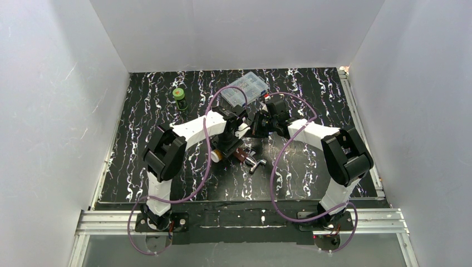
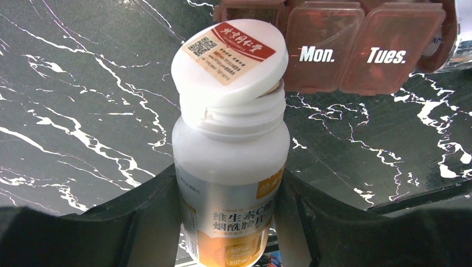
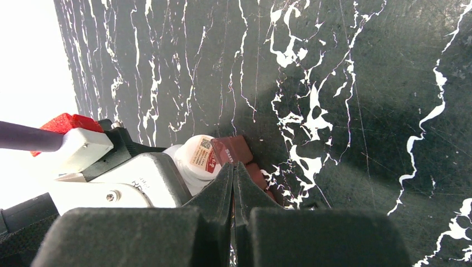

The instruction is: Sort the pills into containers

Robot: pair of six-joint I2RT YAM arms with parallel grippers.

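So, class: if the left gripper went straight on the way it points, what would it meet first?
Probably the red-brown pill case lying ahead. The left gripper holds a white bottle, whose tilted cap would likely touch the case first; depth is unclear.

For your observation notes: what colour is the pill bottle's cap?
The cap is white with a red-and-cream label, clearest in the left wrist view.
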